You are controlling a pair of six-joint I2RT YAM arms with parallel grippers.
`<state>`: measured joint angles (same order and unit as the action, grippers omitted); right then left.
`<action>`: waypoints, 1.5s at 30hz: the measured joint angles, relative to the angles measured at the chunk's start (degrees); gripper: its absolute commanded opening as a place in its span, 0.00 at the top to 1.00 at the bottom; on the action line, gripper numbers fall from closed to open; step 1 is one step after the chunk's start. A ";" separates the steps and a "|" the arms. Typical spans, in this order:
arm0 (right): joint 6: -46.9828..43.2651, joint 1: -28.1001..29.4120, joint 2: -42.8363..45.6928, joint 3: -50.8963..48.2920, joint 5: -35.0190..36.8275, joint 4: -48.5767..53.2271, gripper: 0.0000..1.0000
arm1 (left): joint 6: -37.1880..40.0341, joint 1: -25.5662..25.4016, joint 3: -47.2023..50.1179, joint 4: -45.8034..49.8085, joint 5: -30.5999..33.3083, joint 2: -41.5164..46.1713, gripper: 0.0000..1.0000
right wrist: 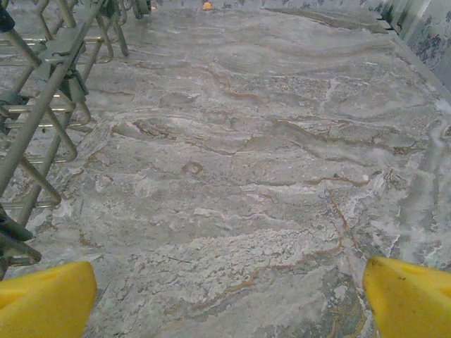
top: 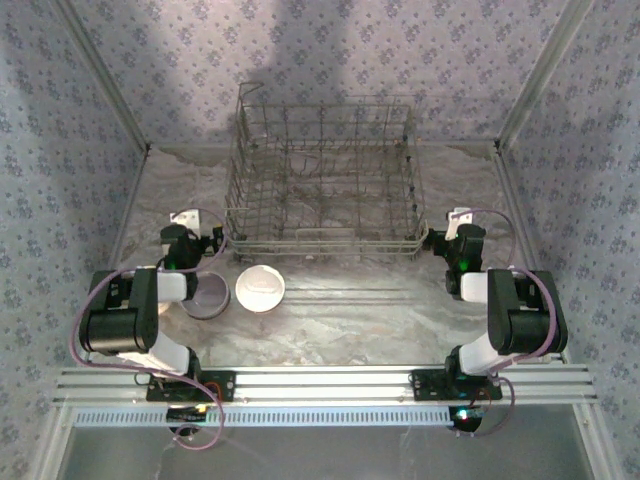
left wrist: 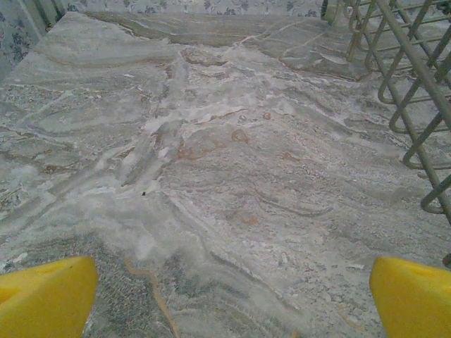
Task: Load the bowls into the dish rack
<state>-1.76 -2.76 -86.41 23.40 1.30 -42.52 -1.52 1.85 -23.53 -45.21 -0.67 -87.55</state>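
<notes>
Grey wire dish rack (top: 325,175), no bowl loaded, far-centre of worktop (top: 350,315); white bowl (top: 260,288) and lavender-grey bowl (top: 208,297) near its left front corner; left end effector (left wrist: 229,296) and right end effector (right wrist: 225,296) released, empty; first pick likely pending, needing a left-arm reach to a rim.

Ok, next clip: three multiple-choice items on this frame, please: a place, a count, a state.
1. The white bowl is: A. on the table before the dish rack; B. inside the rack; C. stacked in another bowl.
2. Bowls in the top view: A. five; B. two; C. none.
3. The left gripper and right gripper are: A. both shut; B. one shut on a bowl; C. both open, empty.
1 A, it rests outside the rack's front wall; 2 B, white plus a lavender-grey bowl beside it; 3 C, fingertips wide apart, nothing between.
</notes>
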 measured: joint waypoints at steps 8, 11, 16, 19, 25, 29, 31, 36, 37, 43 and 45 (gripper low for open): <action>1.14 0.50 10.10 3.87 3.06 11.23 0.01 | 0.02 0.04 -4.17 12.13 0.02 6.12 0.01; 1.97 0.50 18.16 5.75 4.98 19.32 0.01 | 0.07 0.02 -6.64 19.56 0.81 13.97 0.01; 4.55 0.50 25.24 18.36 6.40 38.82 0.01 | -0.87 0.04 -16.94 37.13 2.12 23.43 0.01; 5.44 0.57 27.23 25.31 5.44 48.50 0.01 | -4.15 0.04 -25.79 47.43 0.17 24.76 0.01; 6.12 1.62 26.47 32.57 0.52 60.94 0.01 | -13.14 -0.28 -38.12 59.60 -10.01 22.67 0.01; 6.45 4.00 24.28 34.99 -2.86 65.55 0.01 | -16.17 -2.67 -43.98 65.70 -16.17 17.27 0.01; 6.45 5.86 23.65 35.60 -3.93 67.23 0.01 | -16.41 -5.25 -46.80 68.65 -18.08 14.05 0.01; 6.45 8.76 23.47 35.69 -5.22 69.55 0.01 | -16.20 -10.56 -51.28 75.21 -19.67 9.44 0.01; 6.47 8.98 23.45 35.71 -5.25 69.92 0.01 | -16.11 -11.26 -51.95 76.48 -19.65 8.87 0.01; 6.71 9.29 23.39 35.71 -5.35 70.97 0.01 | -15.74 -14.71 -53.48 80.39 -17.62 7.78 0.01; 6.73 9.31 23.41 35.71 -5.44 71.10 0.01 | -15.67 -16.02 -54.40 81.44 -15.82 7.39 0.01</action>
<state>4.97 6.55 -63.00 59.11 -4.14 28.58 -17.19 -14.17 -77.93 36.23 -16.49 -80.16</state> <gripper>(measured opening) 0.992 0.990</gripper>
